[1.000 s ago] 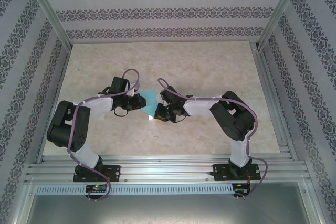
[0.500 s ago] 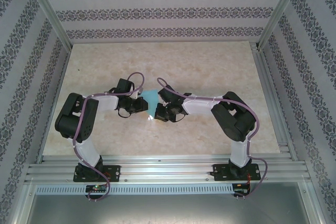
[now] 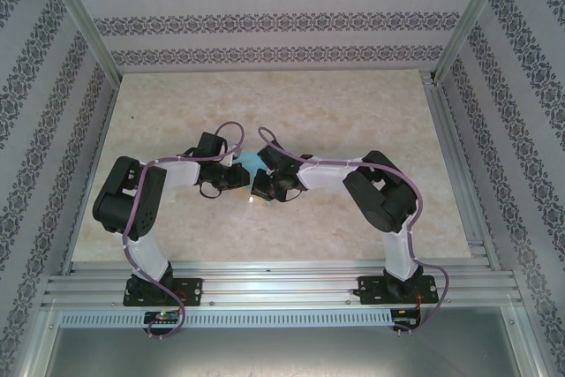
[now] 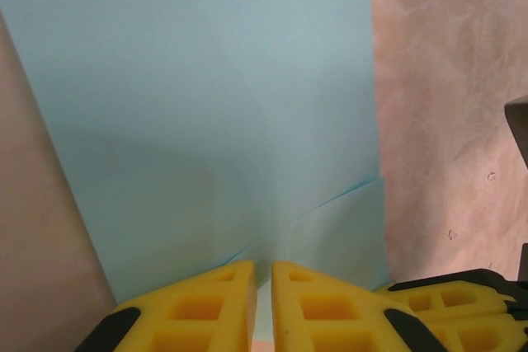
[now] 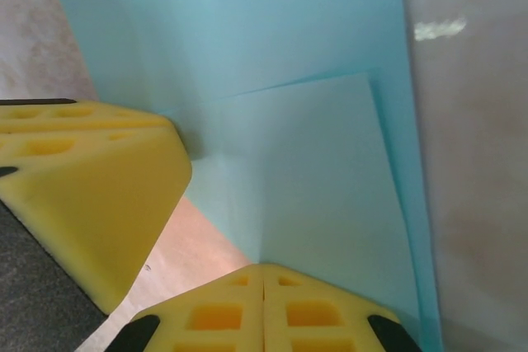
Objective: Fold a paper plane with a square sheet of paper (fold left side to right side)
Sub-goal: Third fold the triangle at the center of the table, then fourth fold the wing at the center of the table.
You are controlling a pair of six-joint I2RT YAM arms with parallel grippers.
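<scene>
The right arm [image 3: 380, 196] has swung further left over the last second, its elbow drawn in toward the middle of the desk [image 3: 353, 112]. The left arm [image 3: 132, 200] has raised its elbow, and the two wrists now nearly meet. The square sheet of paper [image 3: 252, 162], a broad cyan triangle a second ago, now shows from above only as a small patch just beyond the two claws.

Both arms reach inward with forearms low over the desk, wrists angled toward each other.

The left claw [image 4: 262, 307] is slightly open on the near edge of the sheet, a sliver of cyan showing in the thin gap between its yellow pads. The paper rises ahead of it, with a slanting crease running off to the right. The right claw's yellow fingers [image 4: 450, 307] lie just to its right.

The right claw [image 5: 263, 311] has its pads pressed together, nipping the sheet where a folded flap comes down into their seam. The rest of the paper stands ahead of it, and a left-claw finger [image 5: 82, 187] is close on its left.
</scene>
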